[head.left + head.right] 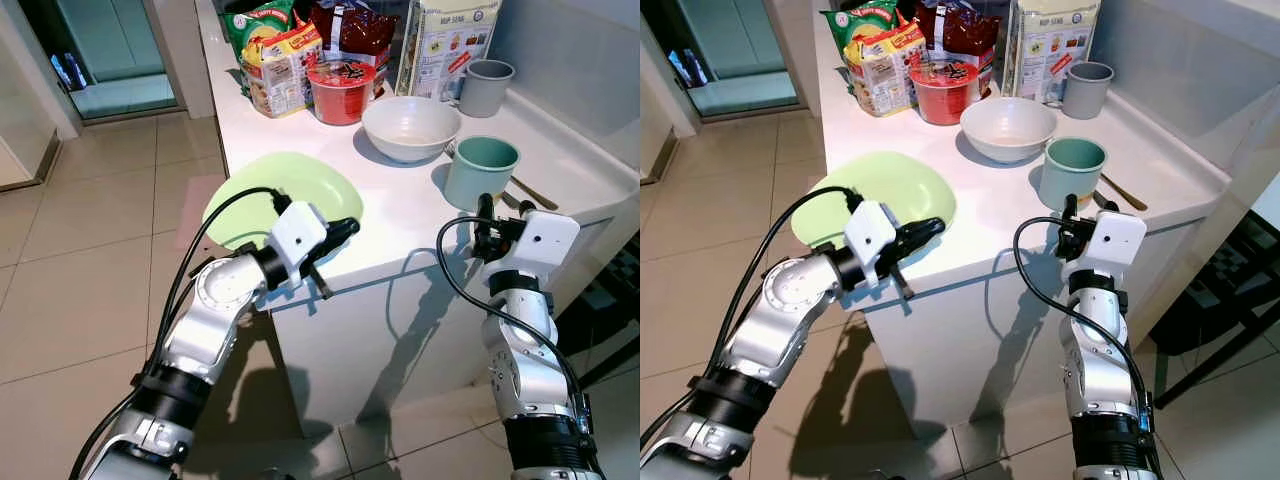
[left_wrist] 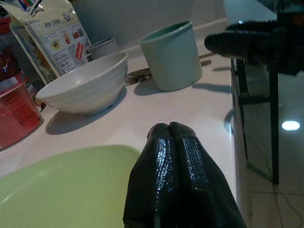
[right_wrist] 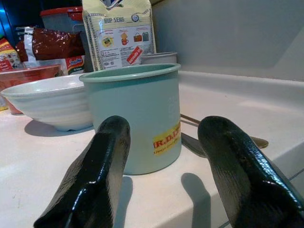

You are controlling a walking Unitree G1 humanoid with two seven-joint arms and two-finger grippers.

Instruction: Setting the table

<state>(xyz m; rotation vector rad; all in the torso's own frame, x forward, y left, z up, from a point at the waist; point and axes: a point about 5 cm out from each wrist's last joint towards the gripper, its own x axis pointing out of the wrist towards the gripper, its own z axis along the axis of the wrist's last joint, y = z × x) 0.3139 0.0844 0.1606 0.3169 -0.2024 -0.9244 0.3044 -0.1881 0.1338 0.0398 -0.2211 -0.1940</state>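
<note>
Head views: the left gripper (image 1: 343,230), fingers pressed together and empty, hovers over the pale green plate (image 1: 300,185) at the white counter's (image 1: 400,220) edge. Right wrist view: the right gripper (image 3: 166,156), fingers spread, faces the teal metal cup (image 3: 135,121) beside the white ceramic bowl (image 3: 45,102).

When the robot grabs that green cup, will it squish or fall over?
Probably no squishing: the green cup has a rolled rim and a hard-looking, shiny wall, like enamel or metal. It stands upright on a flat base, so a gentle squeeze from the right gripper, open in front of it, shouldn't tip it. Its smooth wall might slip a little.
</note>
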